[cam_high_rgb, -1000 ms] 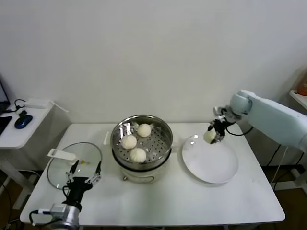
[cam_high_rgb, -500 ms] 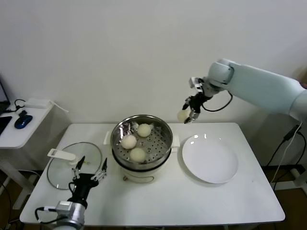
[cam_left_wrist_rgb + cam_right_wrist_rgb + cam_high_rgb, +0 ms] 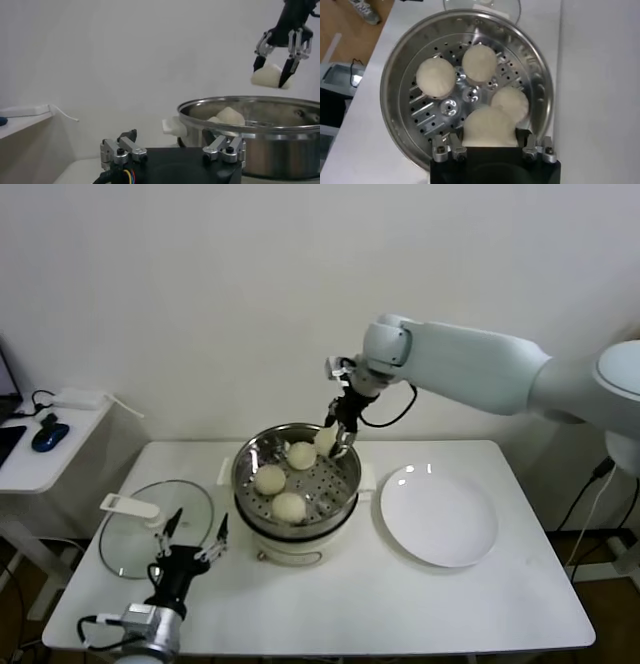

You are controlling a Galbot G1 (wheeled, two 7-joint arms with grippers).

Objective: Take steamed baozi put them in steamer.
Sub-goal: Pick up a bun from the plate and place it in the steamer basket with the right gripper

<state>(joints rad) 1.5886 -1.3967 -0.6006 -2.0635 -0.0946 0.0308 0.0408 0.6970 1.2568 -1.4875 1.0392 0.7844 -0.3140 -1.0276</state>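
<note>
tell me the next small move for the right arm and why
Probably lower the right gripper a little, then release. It holds the fourth baozi above the steamer, clear of the rim in the left wrist view. Three baozi already sit on the tray, and the right wrist view shows the held one overlapping one of them. The left gripper waits open by the lid.

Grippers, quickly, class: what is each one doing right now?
Left gripper: open, empty, beside the glass lid.
Right gripper: closed on a bun above the steamer.
</note>
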